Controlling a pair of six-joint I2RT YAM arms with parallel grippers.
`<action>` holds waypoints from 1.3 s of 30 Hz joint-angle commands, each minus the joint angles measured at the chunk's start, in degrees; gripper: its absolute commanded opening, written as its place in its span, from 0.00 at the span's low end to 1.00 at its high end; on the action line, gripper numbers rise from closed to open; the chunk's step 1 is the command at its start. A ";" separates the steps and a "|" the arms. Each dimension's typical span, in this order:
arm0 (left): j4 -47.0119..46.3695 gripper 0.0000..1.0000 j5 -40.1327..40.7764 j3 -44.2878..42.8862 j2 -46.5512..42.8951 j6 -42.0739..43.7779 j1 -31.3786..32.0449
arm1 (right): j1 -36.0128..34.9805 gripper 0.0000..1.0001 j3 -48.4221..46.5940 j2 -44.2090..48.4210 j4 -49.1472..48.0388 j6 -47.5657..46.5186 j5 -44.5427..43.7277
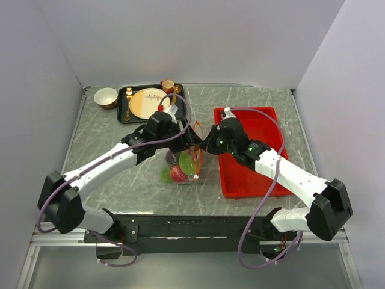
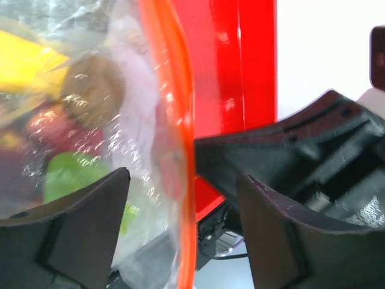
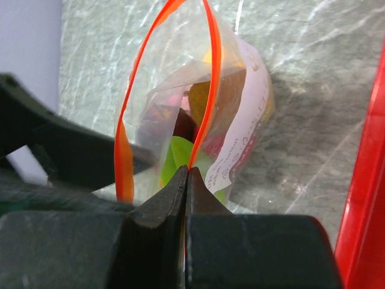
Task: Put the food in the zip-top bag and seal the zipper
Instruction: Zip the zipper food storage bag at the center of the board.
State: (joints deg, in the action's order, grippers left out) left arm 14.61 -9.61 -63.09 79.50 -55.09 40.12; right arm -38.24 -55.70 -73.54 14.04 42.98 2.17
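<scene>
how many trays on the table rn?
2. A black tray sits at the far left and holds the cream plate. A red tray is on the right, beside the bag. None seem hidden.

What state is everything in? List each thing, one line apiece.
zip-top bag: mouth open, not sealed.
zipper: unpressed, its two sides bowed apart.
food: inside the bag.
right end effector: shut on the zipper.
left end effector: open, fingers either side of the zipper.
bowl: upright.
</scene>
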 commanded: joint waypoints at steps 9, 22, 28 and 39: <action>4.12 0.81 11.26 9.10 -19.63 -0.47 1.45 | 0.01 0.00 -1.43 0.24 1.78 4.56 -5.34; -0.20 0.82 43.76 23.19 -26.43 5.35 30.70 | 1.59 0.00 -9.42 -3.54 8.62 3.16 -2.71; 3.30 0.82 66.53 19.68 -16.42 2.63 43.54 | 1.94 0.00 -11.88 -4.95 9.95 1.85 -0.95; 34.22 0.75 87.91 8.08 3.01 -34.14 48.65 | 2.20 0.01 -13.03 -5.39 10.74 1.49 1.34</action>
State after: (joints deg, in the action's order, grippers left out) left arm 33.85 67.83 -50.19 79.29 -69.19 88.09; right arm -36.45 -66.32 -79.13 25.78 45.08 2.63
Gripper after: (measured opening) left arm 0.764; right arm 0.009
